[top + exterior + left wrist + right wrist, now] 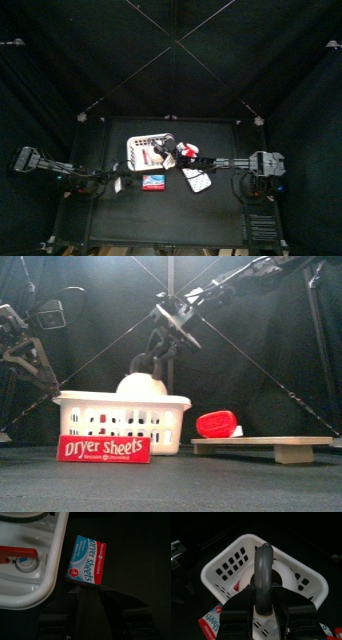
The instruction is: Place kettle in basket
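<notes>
Top view: a square white perforated plastic basket stands on the small black table, left of centre. The right arm is reached across from the right, and the right gripper is placed over the basket; what lies under it cannot be resolved. A red rounded item is seen just beside the basket, with a flat blue-and-red box and a flat white card nearer the front. The left arm is extended low on the left, apart from the basket.

Front view: a small whitish rounded toy kettle is seen rising above the basket rim. Its lower part is hidden behind the basket wall, so contact with the basket floor cannot be judged. The right gripper is clamped at the kettle's top. The box, lettered "dryer sheets", is lying flat in front of the basket. The red item is set on a low wooden board.

Left wrist view: the left gripper is shown dark on dark; it is parted. The basket is cut off by the frame; a red part is visible inside it.

Right wrist view: a grey arched handle is gripped between the jaws, directly over the basket's interior. The kettle body is largely hidden behind the handle and jaws.
</notes>
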